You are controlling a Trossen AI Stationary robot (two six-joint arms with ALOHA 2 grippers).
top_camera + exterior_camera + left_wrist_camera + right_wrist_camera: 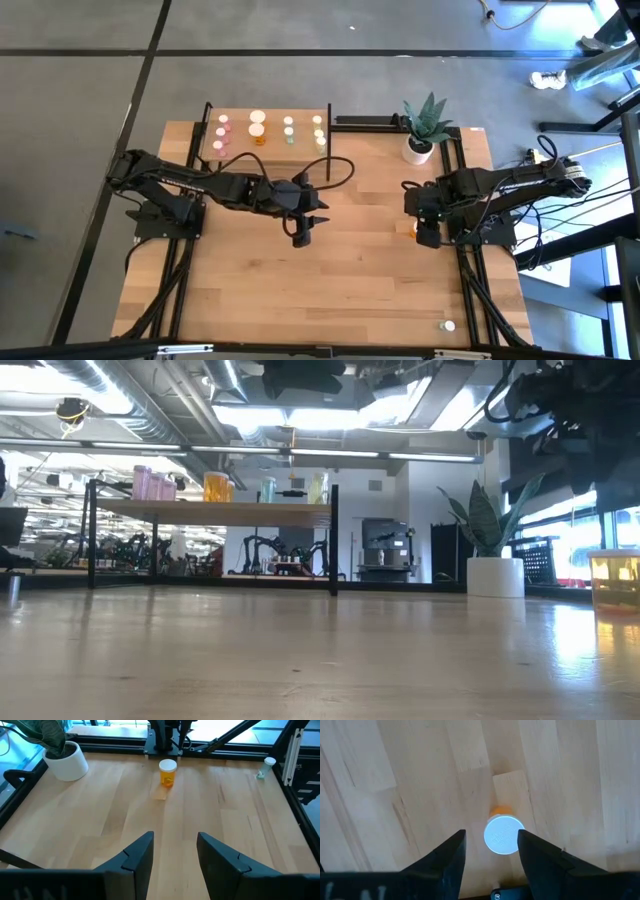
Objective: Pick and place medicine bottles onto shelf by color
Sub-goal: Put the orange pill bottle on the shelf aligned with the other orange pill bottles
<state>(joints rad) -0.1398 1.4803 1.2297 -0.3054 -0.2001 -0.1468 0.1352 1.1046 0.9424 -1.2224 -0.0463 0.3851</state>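
Fingers point(457, 855) of right gripper point(490, 851): parted | orange bottle point(503, 834): upright below them

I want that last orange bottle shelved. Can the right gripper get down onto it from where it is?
Probably yes: the right gripper hangs open directly over the orange bottle, its white cap showing between the fingers, with only bare table around it.

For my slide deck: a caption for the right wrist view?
Right gripper poised open above a white-capped orange bottle standing on the wooden table.
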